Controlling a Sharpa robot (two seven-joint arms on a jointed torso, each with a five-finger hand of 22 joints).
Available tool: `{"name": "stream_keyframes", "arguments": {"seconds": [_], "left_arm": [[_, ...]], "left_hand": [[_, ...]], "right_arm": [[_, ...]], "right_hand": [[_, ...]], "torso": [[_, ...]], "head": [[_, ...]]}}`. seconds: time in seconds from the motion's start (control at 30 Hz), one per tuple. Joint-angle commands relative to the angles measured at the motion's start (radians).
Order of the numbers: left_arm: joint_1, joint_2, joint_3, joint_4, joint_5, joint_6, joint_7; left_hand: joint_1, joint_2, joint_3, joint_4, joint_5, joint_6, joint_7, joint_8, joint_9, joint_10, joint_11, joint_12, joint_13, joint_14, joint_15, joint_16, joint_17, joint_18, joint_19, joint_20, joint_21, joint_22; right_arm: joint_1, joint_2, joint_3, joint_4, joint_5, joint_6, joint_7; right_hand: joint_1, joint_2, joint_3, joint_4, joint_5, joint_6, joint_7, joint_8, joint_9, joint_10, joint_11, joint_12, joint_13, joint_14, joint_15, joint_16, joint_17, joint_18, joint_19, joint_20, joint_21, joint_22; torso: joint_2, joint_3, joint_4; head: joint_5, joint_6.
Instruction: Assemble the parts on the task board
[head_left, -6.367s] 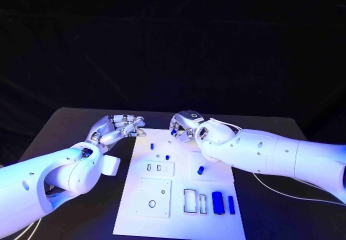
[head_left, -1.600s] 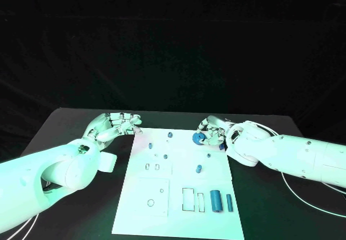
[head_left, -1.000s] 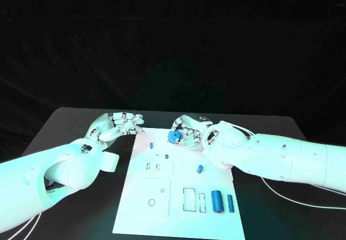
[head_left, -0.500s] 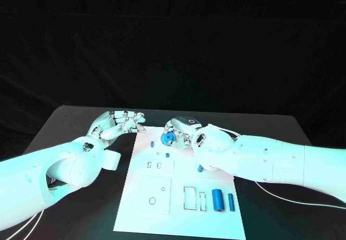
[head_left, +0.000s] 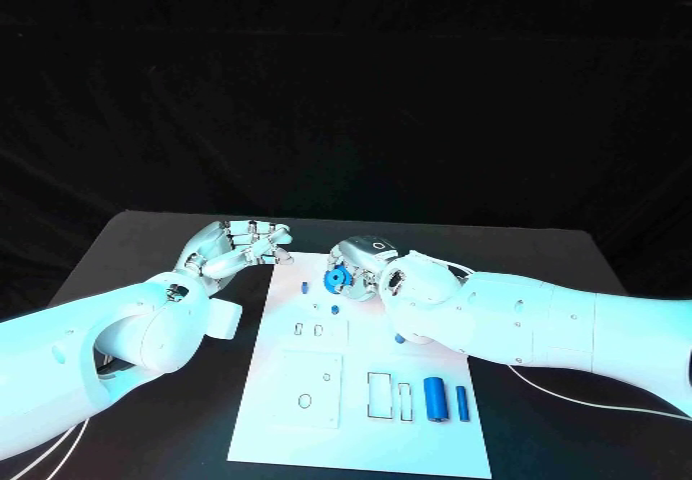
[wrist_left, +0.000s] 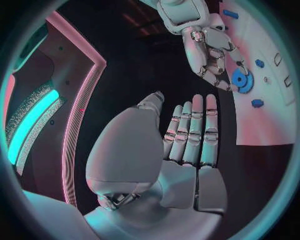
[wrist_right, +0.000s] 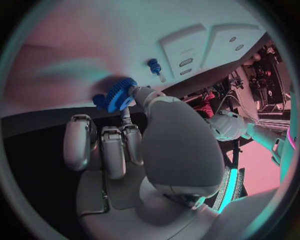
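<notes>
The white task board (head_left: 361, 440) lies in the middle of the black table. My right hand (head_left: 369, 268) hovers over its far left part and pinches a blue gear (head_left: 336, 281) between thumb and a finger. In the right wrist view the gear (wrist_right: 120, 95) stands on edge at the fingertips of that hand (wrist_right: 125, 150), right beside a short blue peg (wrist_right: 99, 101) on the board (wrist_right: 125, 35). My left hand (head_left: 238, 248) waits off the board's far left corner, holding nothing; its fingers (wrist_left: 190, 135) are partly curled and close together. The left wrist view also shows the gear (wrist_left: 240, 81).
Small blue pegs (head_left: 304, 286) (head_left: 335, 309) (head_left: 400, 338) stand on the board. Two blue cylinders (head_left: 434, 400) (head_left: 463, 402) lie at its near right, next to rectangular slots (head_left: 379, 395). Inset plates with holes (head_left: 315, 335) sit at its left. A cable (head_left: 577, 400) trails at the right.
My right hand has carried the blue gear leftward across the far end of the board and slightly higher, toward the left peg. The left hand has stayed in place.
</notes>
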Motion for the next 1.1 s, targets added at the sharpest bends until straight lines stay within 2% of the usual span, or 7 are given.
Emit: {"name": "stream_keyframes", "arguments": {"seconds": [0.03, 0.27, 0.5, 0.57, 0.67, 0.73, 1.1], "left_arm": [[0.001, 0.002, 0.001, 0.002, -0.003, 0.007, 0.011], [0.001, 0.002, 0.001, 0.002, -0.003, 0.008, 0.009], [0.001, 0.001, 0.001, 0.001, -0.003, 0.009, 0.009], [0.001, 0.001, 0.001, 0.001, -0.003, 0.009, 0.008], [0.001, 0.001, 0.001, 0.001, -0.003, 0.010, 0.008], [0.001, 0.001, 0.001, 0.000, -0.003, 0.010, 0.008], [0.001, 0.001, 0.001, -0.001, -0.003, 0.012, 0.006]], "left_hand": [[0.008, 0.001, 0.006, -0.002, -0.001, -0.006, 0.004, 0.004, 0.001, -0.007, 0.003, -0.004, 0.001, -0.006, -0.001, 0.003, 0.001, 0.004, -0.008, -0.003, 0.006, 0.001], [0.008, 0.001, 0.006, -0.002, -0.001, -0.006, 0.004, 0.004, 0.001, -0.007, 0.003, -0.004, 0.001, -0.006, -0.001, 0.003, 0.001, 0.004, -0.008, -0.003, 0.006, 0.001], [0.008, 0.001, 0.006, -0.002, -0.001, -0.006, 0.004, 0.004, 0.001, -0.007, 0.003, -0.004, 0.001, -0.006, -0.001, 0.003, 0.001, 0.004, -0.008, -0.003, 0.006, 0.001], [0.008, 0.001, 0.006, -0.002, -0.001, -0.006, 0.004, 0.004, 0.001, -0.007, 0.003, -0.004, 0.001, -0.006, -0.001, 0.003, 0.001, 0.004, -0.008, -0.003, 0.006, 0.001], [0.008, 0.001, 0.006, -0.002, -0.001, -0.006, 0.004, 0.004, 0.001, -0.007, 0.003, -0.004, 0.001, -0.006, -0.001, 0.003, 0.001, 0.004, -0.008, -0.003, 0.006, 0.001], [0.008, 0.000, 0.006, -0.002, -0.002, -0.007, 0.004, 0.005, 0.002, -0.007, 0.003, -0.004, 0.002, -0.007, -0.001, 0.004, 0.001, 0.004, -0.008, -0.002, 0.007, 0.001], [0.008, 0.000, 0.006, -0.002, -0.002, -0.007, 0.004, 0.005, 0.002, -0.007, 0.003, -0.004, 0.002, -0.007, -0.001, 0.004, 0.001, 0.004, -0.008, -0.002, 0.007, 0.001]], "right_arm": [[-0.004, 0.002, -0.002, -0.007, -0.020, 0.044, -0.012], [-0.008, 0.002, -0.003, -0.012, -0.019, 0.054, -0.014], [-0.010, -0.005, -0.003, -0.010, -0.016, 0.040, -0.015], [-0.011, -0.006, -0.003, -0.011, -0.008, 0.036, -0.010], [-0.011, -0.005, -0.003, -0.013, 0.002, 0.031, -0.003], [-0.011, -0.005, -0.003, -0.014, 0.006, 0.028, 0.000], [-0.011, -0.012, -0.003, -0.015, 0.016, 0.029, -0.001]], "right_hand": [[0.000, 0.010, 0.006, -0.003, 0.004, 0.040, -0.011, 0.006, 0.007, 0.003, 0.000, 0.000, 0.108, 0.091, -0.009, 0.003, 0.202, -0.008, 0.006, -0.001, 0.002, 0.019], [-0.007, 0.008, 0.009, -0.005, 0.004, 0.038, -0.010, 0.004, 0.007, 0.002, 0.000, -0.001, 0.107, 0.091, -0.008, 0.003, 0.201, -0.008, 0.006, -0.001, 0.001, 0.018], [-0.013, 0.006, 0.011, -0.007, 0.003, 0.035, -0.010, 0.002, 0.006, 0.001, 0.001, -0.002, 0.105, 0.091, -0.008, 0.002, 0.200, -0.008, 0.005, -0.001, 0.000, 0.017], [-0.031, -0.002, 0.016, -0.010, 0.003, 0.012, -0.002, -0.014, 0.000, -0.007, 0.006, -0.010, 0.095, 0.090, -0.004, 0.002, 0.198, -0.007, 0.002, 0.002, -0.005, 0.014], [-0.069, -0.019, 0.014, -0.011, 0.002, -0.043, 0.018, -0.059, -0.018, -0.016, 0.025, -0.019, 0.085, 0.090, 0.011, 0.001, 0.196, -0.007, 0.000, 0.014, -0.011, 0.012], [-0.089, -0.022, 0.004, -0.007, 0.001, -0.057, 0.024, -0.074, -0.023, -0.023, 0.030, -0.024, 0.077, 0.090, 0.017, 0.001, 0.196, -0.006, -0.001, 0.019, -0.013, 0.011], [-0.115, -0.026, -0.019, 0.001, 0.001, -0.065, 0.026, -0.091, -0.029, -0.035, 0.034, -0.034, 0.065, 0.089, 0.021, 0.000, 0.192, -0.005, -0.003, 0.025, -0.018, 0.009]], "torso": [[0.000, -0.0003, 0.0006], [0.000, -0.0002, -0.0006], [0.000, 0.0003, -0.0017], [0.000, 0.0002, -0.0015], [-0.001, -0.0003, -0.0011], [-0.001, -0.0002, -0.0004], [0.000, -0.0001, -0.0014]], "head": [[0.001, -0.002], [0.002, -0.003], [0.003, -0.002], [0.003, -0.002], [0.002, -0.001], [0.001, 0.000], [0.001, 0.000]]}}
